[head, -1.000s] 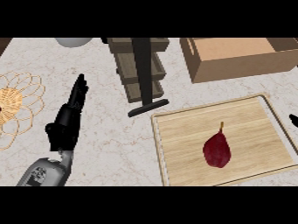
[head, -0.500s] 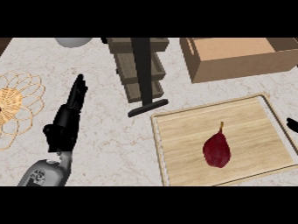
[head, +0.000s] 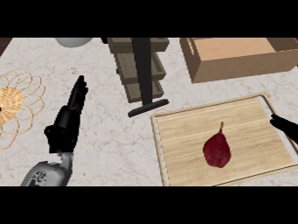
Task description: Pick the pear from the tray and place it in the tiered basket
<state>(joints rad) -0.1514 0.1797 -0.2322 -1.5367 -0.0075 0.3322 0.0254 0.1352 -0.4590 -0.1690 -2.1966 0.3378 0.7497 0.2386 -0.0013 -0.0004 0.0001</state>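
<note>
**A:** Where does the pear [head: 216, 149] sit at this moment?

**B:** Flat on the wooden tray [head: 183, 131], a little left of the tray's middle, nothing touching it. That fits the start of a pick, I judge: it is not yet lifted.

**A:** And how does it lie?

**B:** Its long axis runs near to far, tilted only slightly. The stem points to the far side, the fat dark-red end faces the near edge.

**A:** The hands?

**B:** The right hand [head: 296, 132] shows at the right edge, over the tray's right rim, apart from the pear. Only dark fingers show, stretched toward the pear and holding nothing. Probably it is placed to come at the fruit from the side, across its long axis.

**A:** The left one?

**B:** The left hand [head: 66, 123] lies over the counter [head: 106, 144], left of the tray, fingers straight and pointing far, empty.

**A:** And the target?

**B:** The tiered basket [head: 137, 70] stands at the far side, beyond the tray's far-left corner.
</note>
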